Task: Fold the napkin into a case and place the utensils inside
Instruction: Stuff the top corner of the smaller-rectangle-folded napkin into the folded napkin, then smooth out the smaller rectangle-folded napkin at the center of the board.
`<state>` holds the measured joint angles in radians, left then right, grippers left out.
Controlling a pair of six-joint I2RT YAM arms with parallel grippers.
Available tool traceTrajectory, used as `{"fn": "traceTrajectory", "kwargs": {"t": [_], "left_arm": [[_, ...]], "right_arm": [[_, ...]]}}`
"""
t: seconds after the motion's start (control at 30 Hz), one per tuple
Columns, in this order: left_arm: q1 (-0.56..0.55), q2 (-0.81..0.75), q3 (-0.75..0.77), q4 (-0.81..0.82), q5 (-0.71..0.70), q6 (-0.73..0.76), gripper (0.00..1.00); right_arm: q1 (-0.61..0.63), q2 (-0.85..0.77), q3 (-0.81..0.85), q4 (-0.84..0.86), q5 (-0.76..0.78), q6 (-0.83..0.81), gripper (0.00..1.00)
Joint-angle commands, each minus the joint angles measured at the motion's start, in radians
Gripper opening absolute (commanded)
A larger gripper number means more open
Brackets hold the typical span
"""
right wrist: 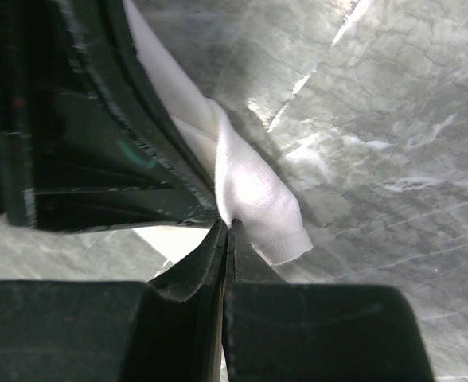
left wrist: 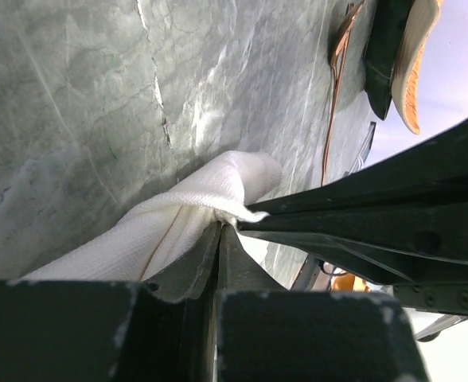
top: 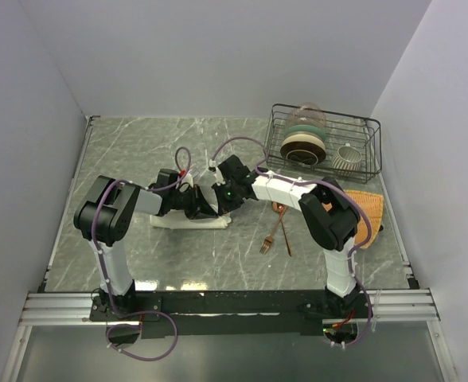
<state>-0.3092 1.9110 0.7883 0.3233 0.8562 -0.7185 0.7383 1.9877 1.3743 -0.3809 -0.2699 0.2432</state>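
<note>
- The napkin [top: 188, 224], a plain cream-white soft cloth, shows from above as a narrow bunched strip on the grey-green marbled table [top: 130, 159]. It lies left of centre, and its right end rises to where the two arms meet.
- The wrist cameras show the grip. The left gripper [left wrist: 220, 229] has its jaws pressed together on a twisted fold of the cloth. The right gripper [right wrist: 228, 227] is likewise clamped on the napkin, with a short hemmed end poking out past its tips.
- From above we can make out both pairs of black fingertips, close together at the napkin's right end.
- The overhead view alone shows the small copper-coloured fork [top: 269, 239] and the matching round-bowled spoon [top: 286, 239] whole. They cross each other just right of the napkin and do not touch it.
- In the left wrist view we see the two only as thin copper lines cut off at the top edge.
- At the far right, a black wire rack [top: 373, 139] holds stacked plates [top: 303, 146] and a ribbed metal cup [top: 349, 155].
- An orange woven fan-shaped mat [top: 368, 208] lies near the right wall, partly hidden by the right arm.
</note>
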Motion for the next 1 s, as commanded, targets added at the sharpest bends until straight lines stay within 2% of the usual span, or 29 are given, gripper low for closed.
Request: {"fn": "traceTrajectory", "kwargs": {"t": [0.0, 0.17, 0.27, 0.3, 0.37, 0.43, 0.47, 0.5, 0.53, 0.57, 0.6, 0.63, 0.7, 0.73, 0.8, 0.9, 0.97], "left_arm": [[0.004, 0.008, 0.011, -0.004, -0.102, 0.034, 0.06], [0.016, -0.053, -0.035, 0.118, -0.065, -0.036, 0.08], [0.038, -0.111, -0.064, 0.169, -0.025, -0.096, 0.19], [0.045, -0.153, -0.066, 0.163, -0.011, -0.104, 0.25], [0.088, -0.208, -0.057, 0.093, 0.001, -0.061, 0.29], [0.143, -0.288, -0.041, -0.030, 0.024, -0.003, 0.37], [0.224, -0.311, -0.031, -0.077, 0.055, 0.029, 0.39], [0.272, -0.349, 0.004, -0.196, 0.075, 0.069, 0.43], [0.306, -0.365, 0.031, -0.267, 0.092, 0.202, 0.45], [0.399, -0.377, 0.067, -0.355, 0.133, 0.299, 0.47], [0.430, -0.389, 0.151, -0.460, 0.153, 0.411, 0.50], [0.452, -0.388, 0.191, -0.648, 0.176, 0.659, 0.51], [0.478, -0.345, 0.334, -0.914, 0.179, 0.973, 0.54], [0.479, -0.322, 0.374, -1.161, 0.173, 1.274, 0.55], [0.478, -0.264, 0.432, -1.312, 0.134, 1.576, 0.56], [0.470, -0.247, 0.405, -1.402, 0.087, 1.739, 0.60], [0.438, -0.257, 0.385, -1.355, 0.067, 1.736, 0.61]], "right_arm": [[0.021, 0.045, 0.025, -0.004, 0.047, -0.016, 0.00], [0.021, 0.085, 0.043, -0.045, 0.095, -0.019, 0.00], [0.021, 0.100, 0.057, -0.069, 0.129, -0.031, 0.00], [0.022, 0.105, 0.058, -0.072, 0.141, -0.038, 0.00], [0.021, 0.109, 0.058, -0.078, 0.156, -0.054, 0.00], [0.021, 0.108, 0.054, -0.070, 0.173, -0.077, 0.00], [0.021, 0.099, 0.043, -0.066, 0.173, -0.084, 0.00], [0.021, 0.094, 0.039, -0.055, 0.181, -0.091, 0.00], [0.022, 0.089, 0.032, -0.047, 0.184, -0.108, 0.00], [0.021, 0.079, 0.022, -0.043, 0.181, -0.114, 0.00], [0.024, 0.077, 0.020, -0.038, 0.181, -0.123, 0.00], [0.023, 0.077, 0.019, -0.036, 0.179, -0.140, 0.00], [0.029, 0.069, 0.009, -0.024, 0.178, -0.165, 0.00], [0.030, 0.066, 0.006, -0.021, 0.184, -0.194, 0.00], [0.045, 0.056, 0.000, -0.015, 0.186, -0.229, 0.00], [0.065, 0.053, 0.000, 0.000, 0.212, -0.298, 0.00], [0.072, 0.046, -0.004, 0.010, 0.236, -0.338, 0.00]]}}
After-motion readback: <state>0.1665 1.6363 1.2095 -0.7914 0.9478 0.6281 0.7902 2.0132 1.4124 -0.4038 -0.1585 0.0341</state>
